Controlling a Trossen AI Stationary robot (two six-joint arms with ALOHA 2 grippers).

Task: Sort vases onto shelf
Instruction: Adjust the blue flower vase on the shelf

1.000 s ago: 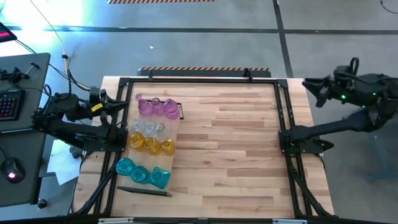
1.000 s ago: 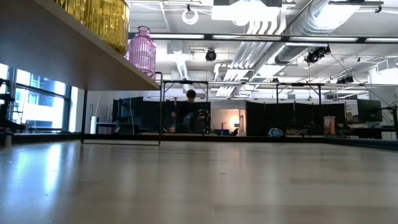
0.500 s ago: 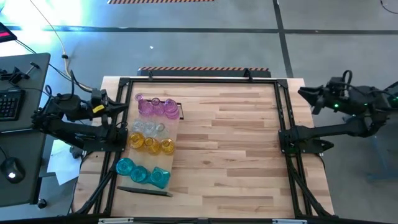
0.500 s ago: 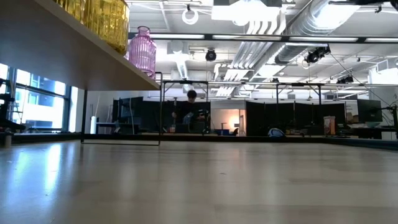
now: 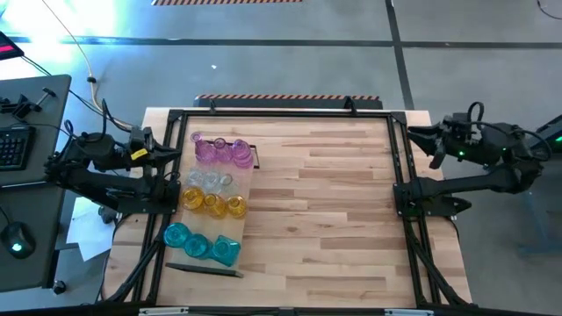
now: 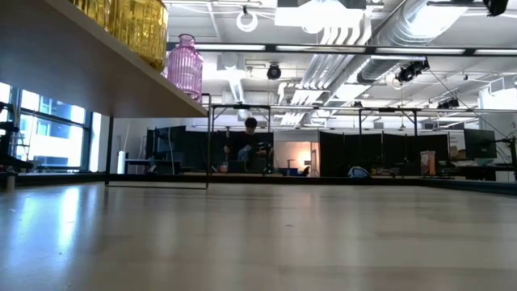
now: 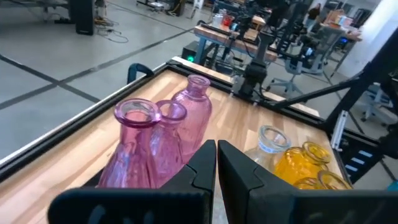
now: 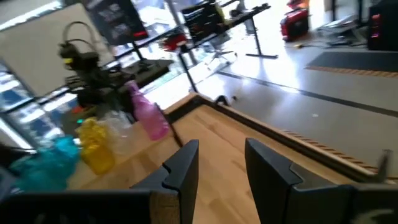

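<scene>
You have the shelf (image 5: 216, 197) lying along the left side of the table (image 5: 334, 211), and all the vases sit on it in colour groups: pink vases (image 5: 218, 150) at the far end, clear vases (image 5: 207, 180) next, yellow vases (image 5: 213, 204) after those, and teal vases (image 5: 202, 243) at the near end. A dark rail (image 5: 204, 270) lies on the table just beside the teal group.

Your left gripper (image 5: 178, 150) sits at the table's left edge, just beside the pink vases; its fingers (image 7: 202, 168) are pressed together with nothing between them. Your right gripper (image 5: 420, 139) hangs at the table's right edge, well apart from the shelf, with its fingers (image 8: 184, 167) parted and holding nothing.

From table height you see the shelf's underside with a yellow vase and a pink vase (image 6: 185, 66) standing on top. Far back in the room there appears to be a person (image 6: 250, 145), though that part is too small to be sure.
</scene>
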